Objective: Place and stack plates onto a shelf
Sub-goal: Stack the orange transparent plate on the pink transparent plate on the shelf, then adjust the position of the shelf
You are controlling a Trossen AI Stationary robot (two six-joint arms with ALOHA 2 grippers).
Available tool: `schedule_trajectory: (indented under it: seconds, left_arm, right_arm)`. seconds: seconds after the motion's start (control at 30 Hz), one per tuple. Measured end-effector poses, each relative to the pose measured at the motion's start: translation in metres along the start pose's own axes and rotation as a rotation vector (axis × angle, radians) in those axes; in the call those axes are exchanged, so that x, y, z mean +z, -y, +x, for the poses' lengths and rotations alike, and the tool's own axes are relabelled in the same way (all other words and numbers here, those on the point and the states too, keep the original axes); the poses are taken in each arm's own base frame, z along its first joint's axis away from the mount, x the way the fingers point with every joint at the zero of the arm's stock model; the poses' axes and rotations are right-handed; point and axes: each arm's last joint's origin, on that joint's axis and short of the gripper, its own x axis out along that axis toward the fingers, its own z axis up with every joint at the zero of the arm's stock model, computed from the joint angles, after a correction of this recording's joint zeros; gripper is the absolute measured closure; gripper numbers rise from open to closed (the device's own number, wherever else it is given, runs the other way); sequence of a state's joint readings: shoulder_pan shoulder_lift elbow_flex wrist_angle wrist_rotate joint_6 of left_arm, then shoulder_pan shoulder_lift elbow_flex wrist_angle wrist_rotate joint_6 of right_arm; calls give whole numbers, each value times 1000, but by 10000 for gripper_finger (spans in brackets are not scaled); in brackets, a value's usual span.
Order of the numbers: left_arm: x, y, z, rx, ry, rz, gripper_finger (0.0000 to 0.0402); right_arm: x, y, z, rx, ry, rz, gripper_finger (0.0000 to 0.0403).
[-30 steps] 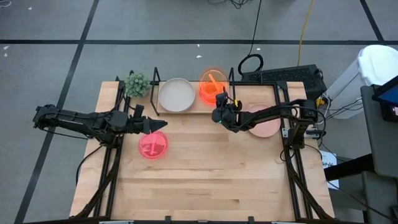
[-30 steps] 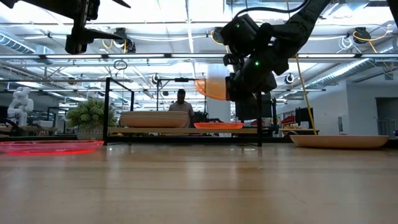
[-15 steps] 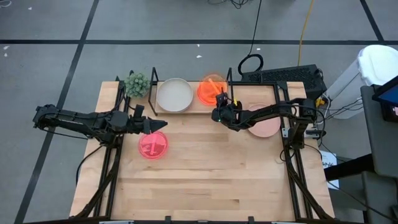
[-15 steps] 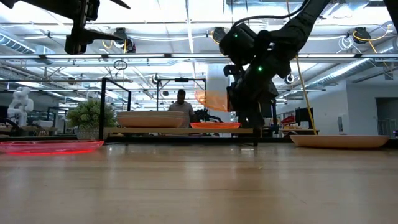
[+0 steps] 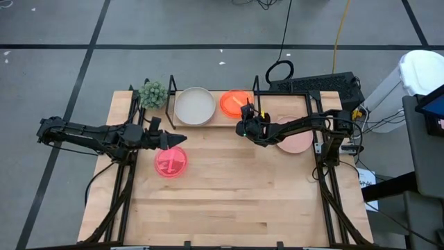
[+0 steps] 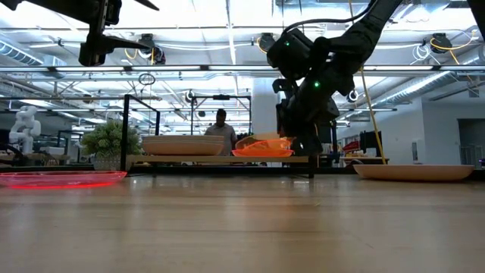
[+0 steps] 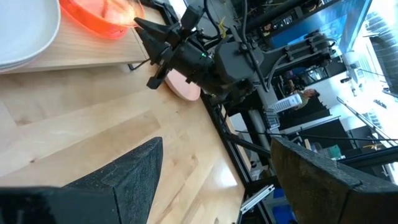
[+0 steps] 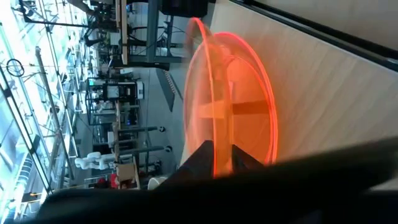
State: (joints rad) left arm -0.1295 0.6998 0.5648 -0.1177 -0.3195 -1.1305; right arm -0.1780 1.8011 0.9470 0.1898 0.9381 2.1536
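The right tool (image 5: 245, 126) stands at the right end of the low shelf, a light wood board between black wire end frames (image 5: 215, 119). Directly ahead of its tips, a small translucent orange plate (image 5: 235, 102) lies on another orange plate on the board. In the low view the upper plate sits slightly tilted on the lower one, so it is judged to be only just set down and not yet seated. In the right wrist view its rim passes between the tool's dark fingers (image 8: 205, 158); the fingers have begun to part, so this tool is opening to release the rim. The edge-on approach suits a thin plate: a rim pinch allows it to be lowered flat onto the stack.

A large matte cream plate (image 5: 195, 106) occupies the shelf's other half, on the far side of the orange stack from the tool.

The left tool (image 5: 173, 139) hangs above the bench (image 5: 229, 194) with fingers spread wide and empty. A small translucent neon pink plate (image 5: 171, 162) lies just beside and below it, a likely next pick. A pale pink plate (image 5: 297, 141) rests on the bench behind the right tool, partly under its arm.
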Motion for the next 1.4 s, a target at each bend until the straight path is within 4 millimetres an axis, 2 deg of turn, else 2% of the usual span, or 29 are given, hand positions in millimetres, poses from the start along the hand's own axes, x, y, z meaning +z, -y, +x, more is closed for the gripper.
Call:
schedule_trajectory:
  seconds: [0.57, 0.8, 1.0, 1.4]
  left_arm:
    - [-1, -2, 0, 20, -9, 3, 99]
    - [-4, -8, 0, 78, -39, -15, 99]
    - [-6, -8, -1, 76, -54, 0, 99]
    - [-9, -16, -2, 160, -79, 84, 99]
  right_arm:
    - [-6, -5, -5, 39, -39, 53, 260]
    - [-1, 5, -16, 16, -76, 33, 246]
    - [17, 12, -39, 14, -120, 24, 245]
    - [57, -4, -92, 116, -226, -59, 245]
